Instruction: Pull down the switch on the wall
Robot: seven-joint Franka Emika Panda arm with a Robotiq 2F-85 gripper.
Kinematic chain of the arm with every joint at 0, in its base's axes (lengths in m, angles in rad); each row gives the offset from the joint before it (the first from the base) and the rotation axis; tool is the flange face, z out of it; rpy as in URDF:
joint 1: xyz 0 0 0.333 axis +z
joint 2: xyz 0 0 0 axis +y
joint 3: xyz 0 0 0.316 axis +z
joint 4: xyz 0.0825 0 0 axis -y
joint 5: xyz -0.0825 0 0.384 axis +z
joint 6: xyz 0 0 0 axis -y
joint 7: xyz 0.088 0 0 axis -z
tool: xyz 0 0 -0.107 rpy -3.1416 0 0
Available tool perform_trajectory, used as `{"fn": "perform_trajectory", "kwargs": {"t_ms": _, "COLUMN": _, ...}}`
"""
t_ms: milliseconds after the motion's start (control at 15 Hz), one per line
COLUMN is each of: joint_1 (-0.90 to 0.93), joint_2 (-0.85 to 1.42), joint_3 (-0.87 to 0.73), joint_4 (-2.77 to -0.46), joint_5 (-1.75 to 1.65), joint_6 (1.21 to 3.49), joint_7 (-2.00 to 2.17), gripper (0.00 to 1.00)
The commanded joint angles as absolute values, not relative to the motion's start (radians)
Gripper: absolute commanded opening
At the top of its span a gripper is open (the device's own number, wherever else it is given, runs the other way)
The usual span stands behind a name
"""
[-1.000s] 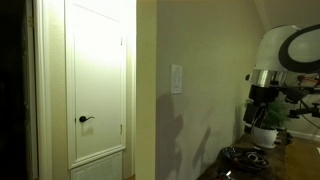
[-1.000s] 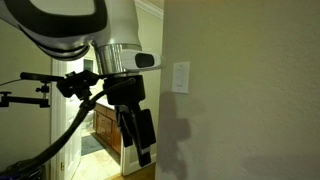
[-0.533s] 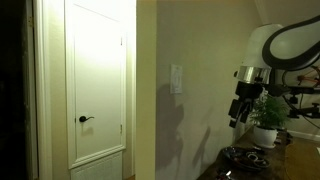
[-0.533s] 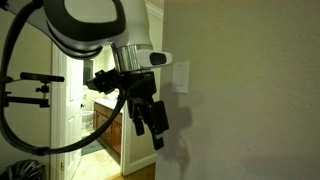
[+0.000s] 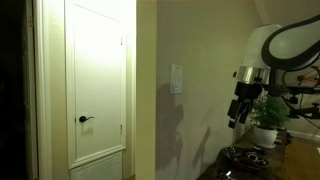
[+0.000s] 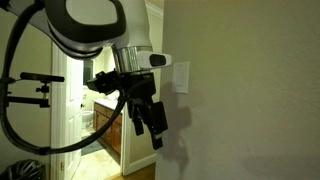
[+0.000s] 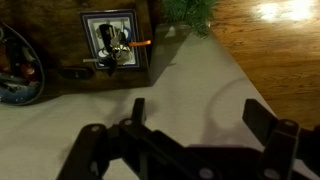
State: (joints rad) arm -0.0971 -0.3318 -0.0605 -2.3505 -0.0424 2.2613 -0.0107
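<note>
The switch (image 5: 177, 79) is a small white upright plate on the plain pale wall (image 5: 205, 50); it also shows in an exterior view (image 6: 181, 76) just beyond the arm. My gripper (image 5: 236, 112) hangs open and empty in the air, away from the wall and lower than the switch. In an exterior view the gripper (image 6: 155, 126) sits below and to the left of the switch, not touching it. In the wrist view the gripper (image 7: 200, 115) is open with dark fingers (image 7: 262, 116) spread over the pale wall (image 7: 190, 70); the switch is out of that view.
A white panelled door (image 5: 97, 80) with a dark lever handle (image 5: 85, 119) stands left of the wall corner. A potted plant (image 5: 266, 128) and dark items (image 5: 245, 160) sit on a wooden surface below the arm. A tripod bar (image 6: 35, 78) stands behind it.
From a second ago the arm has moved toward the wall and the gripper has tilted closer to the switch. Nothing has moved in the last half second.
</note>
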Motion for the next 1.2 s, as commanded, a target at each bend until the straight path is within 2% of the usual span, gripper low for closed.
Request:
{"fn": "perform_trajectory", "kwargs": {"t_ms": 0, "joint_1": -0.051, "joint_2": -0.306, "joint_3": -0.054, "joint_4": -2.310, "joint_5": 0.016, "joint_6": 2.281, "joint_7": -0.022, "gripper": 1.00}}
{"fn": "perform_trajectory", "kwargs": {"t_ms": 267, "joint_1": -0.013, "joint_2": -0.287, "joint_3": -0.034, "joint_4": -2.246, "joint_5": 0.054, "joint_6": 2.300, "joint_7": -0.029, "gripper": 1.00}}
{"fn": "perform_trajectory", "kwargs": {"t_ms": 333, "joint_1": -0.009, "joint_2": -0.281, "joint_3": -0.030, "joint_4": -2.230, "joint_5": 0.056, "joint_6": 2.310, "joint_7": -0.029, "gripper": 0.92}}
{"fn": "perform_trajectory", "kwargs": {"t_ms": 400, "joint_1": -0.006, "joint_2": -0.272, "joint_3": -0.027, "joint_4": -2.211, "joint_5": 0.059, "joint_6": 2.326, "joint_7": -0.027, "gripper": 0.74}}
{"fn": "perform_trajectory", "kwargs": {"t_ms": 1000, "joint_1": -0.006, "joint_2": -0.183, "joint_3": -0.035, "joint_4": -2.054, "joint_5": 0.097, "joint_6": 2.493, "joint_7": -0.030, "gripper": 0.14}}
{"fn": "perform_trajectory", "kwargs": {"t_ms": 1133, "joint_1": -0.005, "joint_2": -0.163, "joint_3": -0.033, "joint_4": -2.023, "joint_5": 0.103, "joint_6": 2.514, "joint_7": -0.028, "gripper": 0.05}}
